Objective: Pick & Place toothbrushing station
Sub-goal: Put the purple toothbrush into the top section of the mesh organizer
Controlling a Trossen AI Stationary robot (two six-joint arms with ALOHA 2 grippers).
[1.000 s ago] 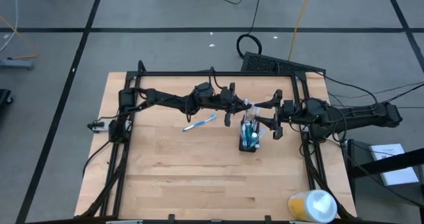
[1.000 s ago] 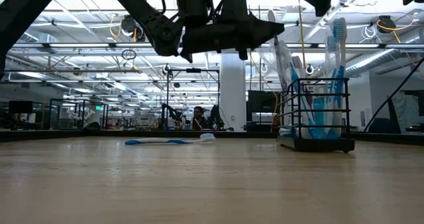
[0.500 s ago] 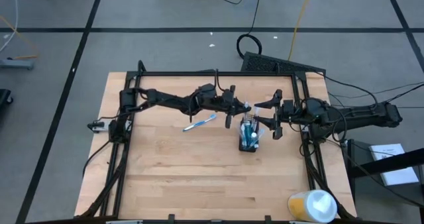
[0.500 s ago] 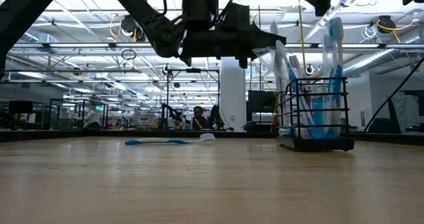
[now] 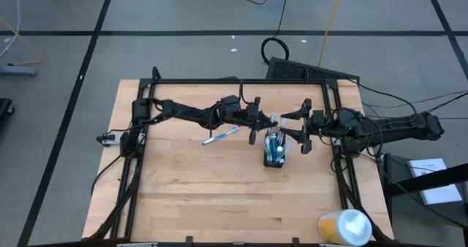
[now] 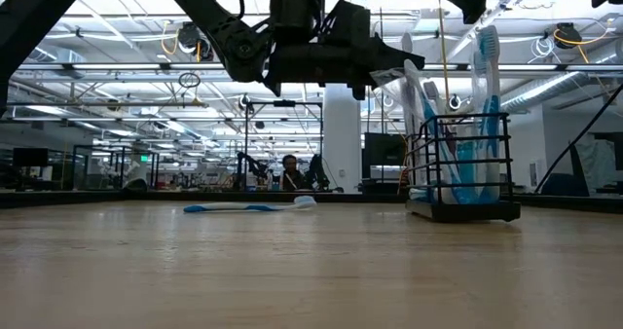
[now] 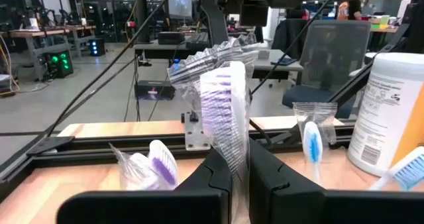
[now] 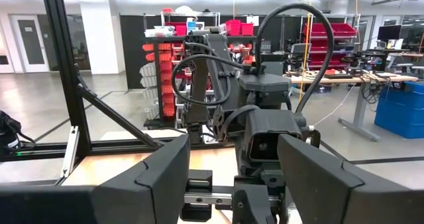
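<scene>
- We saw bright, even overhead light and soft shadows on the table [image 5: 219,181].
- Ceiling strip lights glared; near foreground was blurred.

Just inside the high view's lower edge: the yellow-and-white canister [image 5: 344,227]. Too small from above to count: the toothbrushes [image 5: 276,141] in the mesh cup [image 5: 274,159]. Hidden in the left wrist view: the lower end of the wrapped toothbrush [image 7: 225,118], pinched between the left hand's [image 7: 231,177] fingers. Cropped at that view's side: a white canister [image 7: 391,114].
</scene>
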